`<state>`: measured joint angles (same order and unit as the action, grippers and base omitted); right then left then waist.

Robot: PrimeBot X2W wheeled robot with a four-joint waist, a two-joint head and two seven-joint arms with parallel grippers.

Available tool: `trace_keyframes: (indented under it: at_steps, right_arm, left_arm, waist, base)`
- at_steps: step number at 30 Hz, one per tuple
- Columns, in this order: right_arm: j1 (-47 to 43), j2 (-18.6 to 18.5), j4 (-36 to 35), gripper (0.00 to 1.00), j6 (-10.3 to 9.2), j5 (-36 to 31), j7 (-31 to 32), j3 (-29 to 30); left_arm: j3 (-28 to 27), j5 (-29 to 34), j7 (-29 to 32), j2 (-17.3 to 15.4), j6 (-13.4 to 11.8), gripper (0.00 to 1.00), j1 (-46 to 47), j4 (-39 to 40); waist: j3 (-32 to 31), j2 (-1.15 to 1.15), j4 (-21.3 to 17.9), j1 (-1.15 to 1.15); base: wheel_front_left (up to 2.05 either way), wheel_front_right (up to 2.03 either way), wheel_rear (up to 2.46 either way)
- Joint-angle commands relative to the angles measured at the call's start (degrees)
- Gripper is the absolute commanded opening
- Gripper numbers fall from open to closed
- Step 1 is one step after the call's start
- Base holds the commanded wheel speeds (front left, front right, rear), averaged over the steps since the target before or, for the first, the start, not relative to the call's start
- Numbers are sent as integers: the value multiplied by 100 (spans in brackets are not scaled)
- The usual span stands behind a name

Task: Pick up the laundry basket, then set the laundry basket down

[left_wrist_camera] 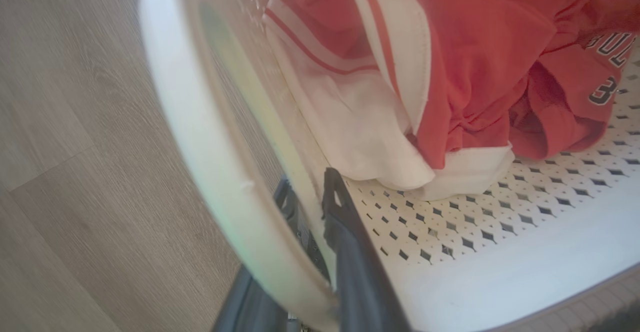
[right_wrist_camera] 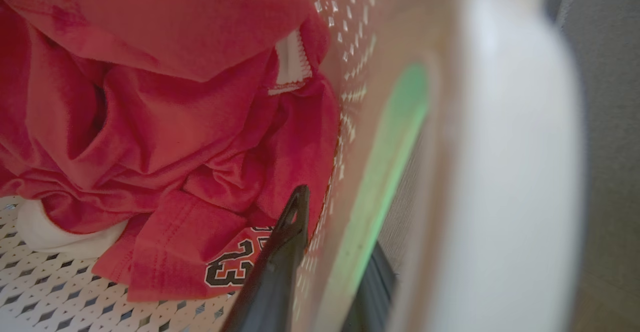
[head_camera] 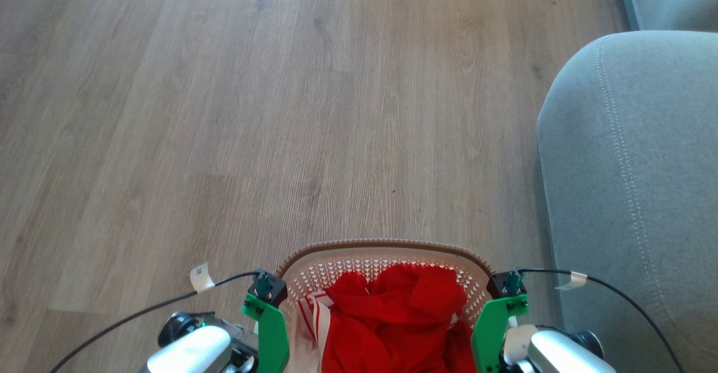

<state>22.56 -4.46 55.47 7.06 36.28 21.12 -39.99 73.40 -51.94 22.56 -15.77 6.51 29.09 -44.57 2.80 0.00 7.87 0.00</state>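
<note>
- Wood-look floor [head_camera: 280, 109] fills the head view; a grey sofa [head_camera: 634, 165] stands at the right.
- Basket [head_camera: 381, 248] sits at bottom centre, between both grippers and just beside the sofa. Whether it rests on the floor cannot be told.
- Head view shows its brown rim and red clothes [head_camera: 392, 317], but no fingers, just green mounts.
- Left gripper [head_camera: 268, 311]: its wrist view shows it [left_wrist_camera: 307, 207] narrowed on the basket's side wall, one finger inside and one outside.
- Right gripper [head_camera: 502, 317]: its wrist view shows it [right_wrist_camera: 340, 242] clamped the same way on the opposite wall.
- Wrist views alone show the perforated bottom and a printed "23" [right_wrist_camera: 230, 267].
</note>
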Motion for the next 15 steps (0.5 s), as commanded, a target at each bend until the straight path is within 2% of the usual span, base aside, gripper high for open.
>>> trace_keyframes:
  at_steps: [1,15]
  right_arm:
    - [139,158,-321,0,43,-98,-53,-79]
    - [74,158,-405,0,43,-164,-36,-60]
  left_arm:
    - [-4,63,-61,88,98,0,218,165]
    - [-4,-90,-24,152,98,0,216,168]
  waist:
    - [3,0,-2,0]
    - [29,0,-22,0]
  base:
    - [0,0,0]
    - [0,0,0]
